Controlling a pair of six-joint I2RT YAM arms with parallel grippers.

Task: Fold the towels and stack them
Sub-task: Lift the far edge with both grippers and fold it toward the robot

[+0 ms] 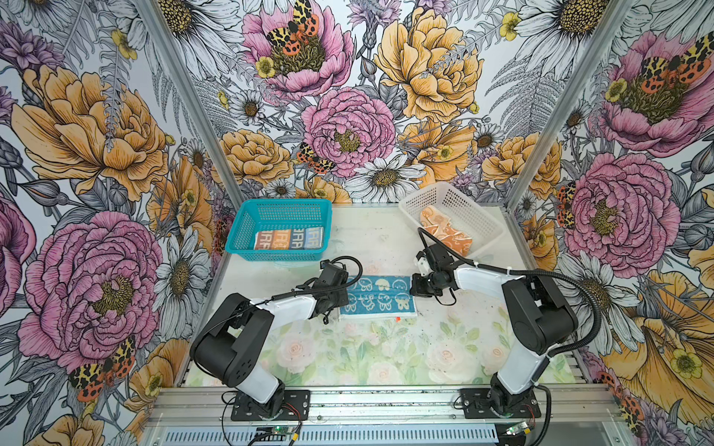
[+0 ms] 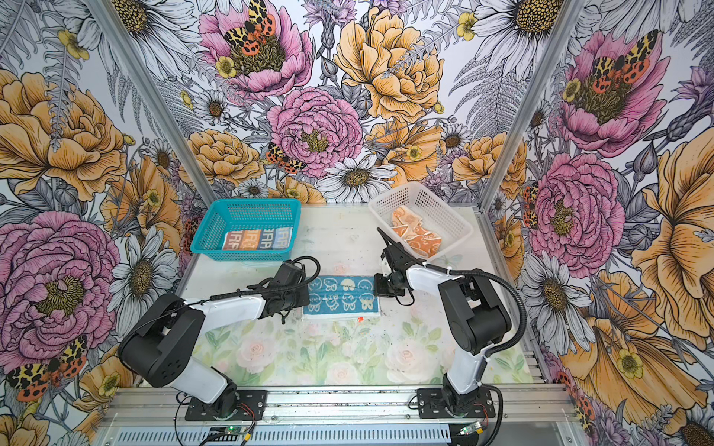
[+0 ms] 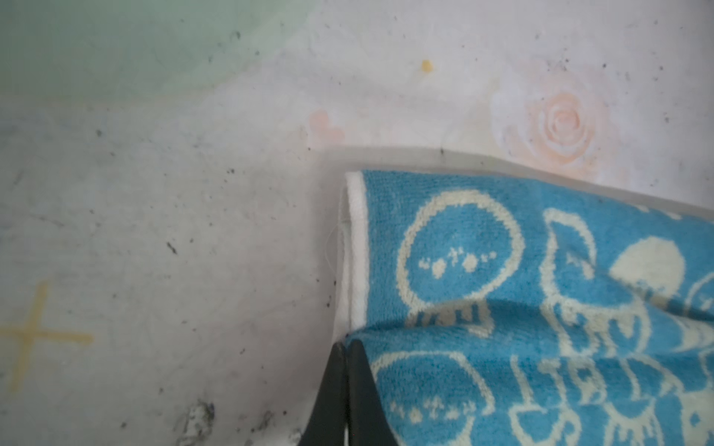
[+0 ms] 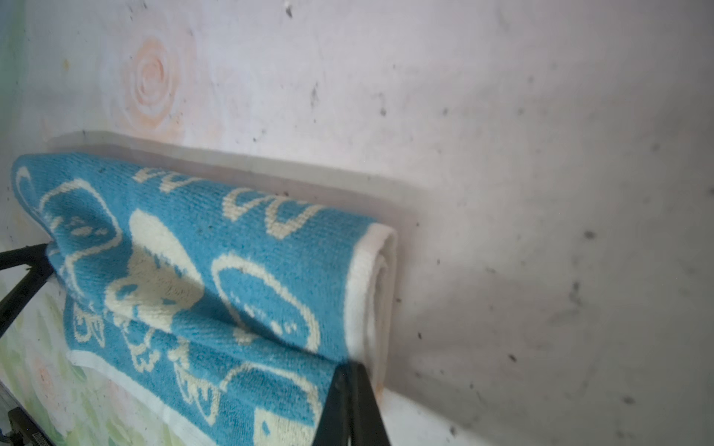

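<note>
Fingertips of the left gripper (image 3: 345, 347) are pressed together on one short end of the teal terry towel printed with cream cartoon bunnies (image 3: 541, 309), pinching its upper layer right at the white hem. That layer rises in a soft ridge from the pinch, while the layer under it lies flat on the pale, speckled surface with faded rose prints (image 3: 193, 193). The right gripper (image 4: 349, 367) is likewise clamped shut on the opposite short end of the same towel, its two black fingertips meeting on the cloth just beside the white border, where the folded layers curl over one another. From the right wrist view the towel runs away from this gripper to the far end, where the black fingers (image 4: 15, 259) of the left gripper hold it. In both top views the teal towel (image 1: 380, 295) lies as a folded rectangle directly between the two grippers, a white strip and a small red tag showing along the edge nearer the arm bases. Beyond the left gripper, farther from its base, stands a turquoise perforated plastic basket (image 1: 235, 231), and inside it lies a folded towel of orange, blue and cream lettered blocks (image 1: 288, 239), flat against the basket's near wall. Beyond the right gripper, close past its wrist, stands a white perforated plastic basket (image 1: 456, 204) set at an angle, holding a crumpled peach-orange towel with cartoon faces (image 1: 448, 235). The two baskets stand well apart.
</note>
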